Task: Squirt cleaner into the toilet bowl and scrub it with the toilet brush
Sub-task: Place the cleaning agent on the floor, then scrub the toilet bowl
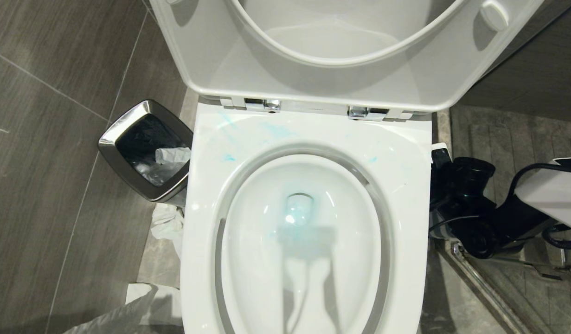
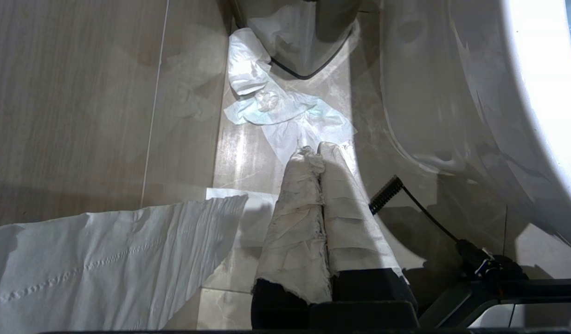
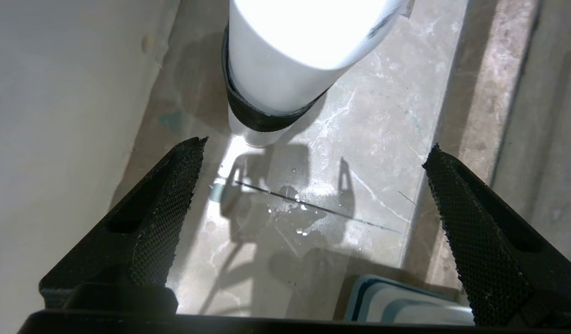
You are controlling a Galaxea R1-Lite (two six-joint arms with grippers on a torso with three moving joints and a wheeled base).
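My left gripper (image 2: 315, 150) hangs low on the left of the bowl (image 1: 308, 139), its 2 wrapped fingers pressed together and holding nothing. Under it the floor (image 2: 81, 116) carries a paper strip (image 2: 104, 264) nearest me and crumpled tissues (image 2: 276, 111) farther off, by the foot of the bin (image 1: 146, 148).

My right gripper (image 3: 313, 185) is on the right of the bowl, low over the wet floor, its 2 black fingers (image 3: 169, 204) spread wide apart and empty. A corner of the blue-and-grey holder (image 3: 406, 301) shows at the near edge between them. Just beyond the fingertips stands a white bottle (image 3: 285, 69) with a black band; I cannot tell if it is the cleaner.

The bowl's seat and lid (image 1: 322, 79) are up. Turquoise liquid tints the water (image 1: 297, 218), and blue smears mark the far part of the rim.
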